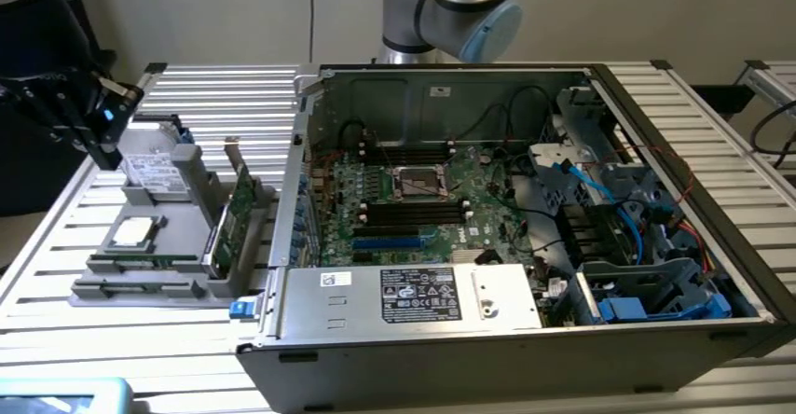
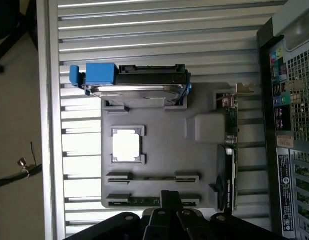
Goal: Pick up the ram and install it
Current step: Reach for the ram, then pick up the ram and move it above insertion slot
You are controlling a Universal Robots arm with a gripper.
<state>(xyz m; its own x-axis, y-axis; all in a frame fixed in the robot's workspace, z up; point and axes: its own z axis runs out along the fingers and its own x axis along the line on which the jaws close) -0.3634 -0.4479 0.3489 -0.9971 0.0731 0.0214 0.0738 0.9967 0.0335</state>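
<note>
The ram [image 2: 144, 201] is a thin green stick lying in the outermost slot holder of a grey parts tray [image 2: 164, 155], which I see from above in the wrist view. My gripper [image 2: 169, 201] hangs above the tray's edge, close to that holder. Its dark fingers are shut together with nothing between them. In the exterior view the gripper [image 1: 104, 149] is high over the far left end of the tray [image 1: 186, 274], well to the left of the open computer case [image 1: 523, 339]. The motherboard [image 1: 411, 190] with its long black slots [image 1: 411, 213] lies inside the case.
The tray also holds a hard drive with a blue bracket [image 2: 139, 82], a square processor [image 2: 127, 145] and a green expansion card standing on edge [image 2: 229, 150]. Everything rests on a slatted metal table [image 1: 224, 97]. The case's power supply [image 1: 411, 295] and drive cages [image 1: 647, 293] stand along its front.
</note>
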